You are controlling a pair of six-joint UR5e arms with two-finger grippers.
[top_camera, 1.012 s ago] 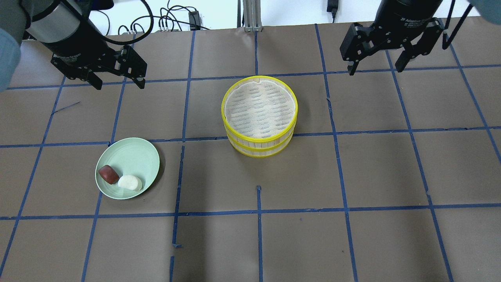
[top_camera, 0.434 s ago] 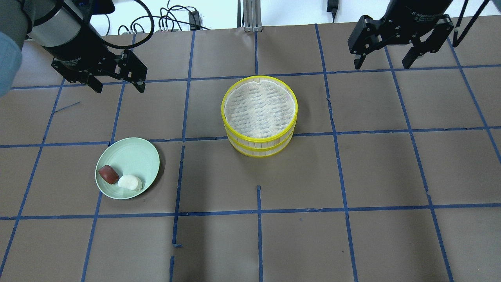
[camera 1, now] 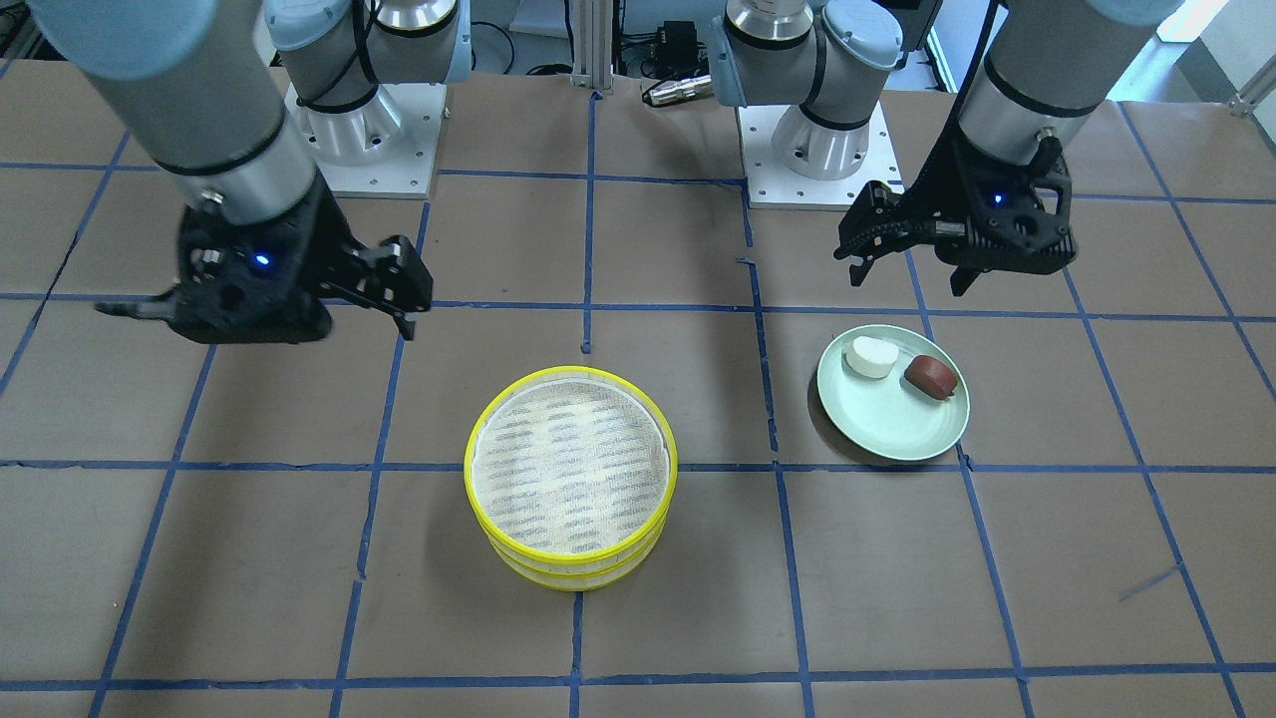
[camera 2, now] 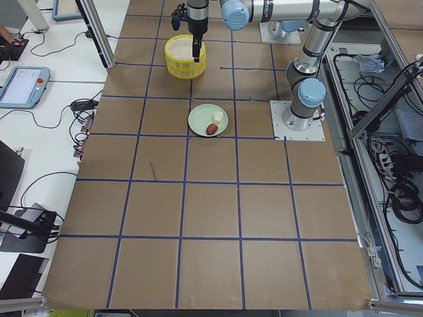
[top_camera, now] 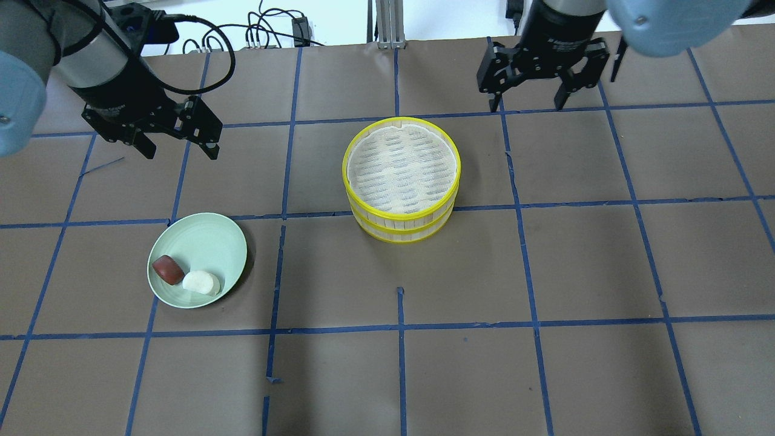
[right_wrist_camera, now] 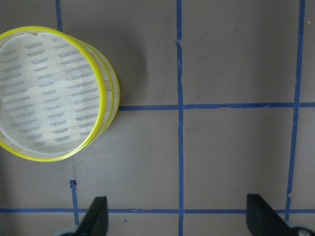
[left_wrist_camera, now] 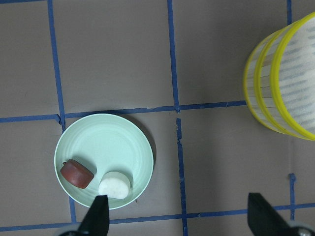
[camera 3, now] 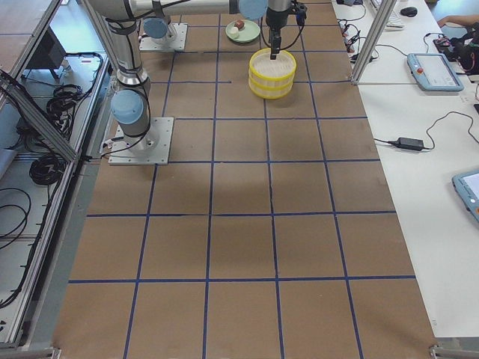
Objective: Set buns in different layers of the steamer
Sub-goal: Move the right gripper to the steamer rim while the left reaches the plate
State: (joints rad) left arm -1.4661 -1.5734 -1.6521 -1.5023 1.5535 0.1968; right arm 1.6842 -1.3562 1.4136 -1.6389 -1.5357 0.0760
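The steamer (top_camera: pixel 399 223) stands mid-table with its two yellow-rimmed layers stacked and the top mesh (top_camera: pixel 401 166) bare. The white bun (top_camera: pixel 201 282) and the reddish-brown bun (top_camera: pixel 168 269) lie side by side on the pale green plate (top_camera: pixel 203 242) at the front left. My left gripper (top_camera: pixel 180 151) is open and empty, hovering behind the plate. In the left wrist view the white bun (left_wrist_camera: pixel 114 185) and brown bun (left_wrist_camera: pixel 77 173) show below it. My right gripper (top_camera: pixel 525 105) is open and empty, hovering behind and right of the steamer (right_wrist_camera: pixel 106 98).
Brown paper with blue tape grid lines covers the table (top_camera: pixel 545 272). Cables and a post (top_camera: pixel 387 24) lie along the far edge. The arm bases (camera 1: pixel 359 130) stand at the robot's side of the table.
My right gripper has moved left toward the steamer. My left gripper has drifted slightly forward. Buns, plate and steamer have not moved.
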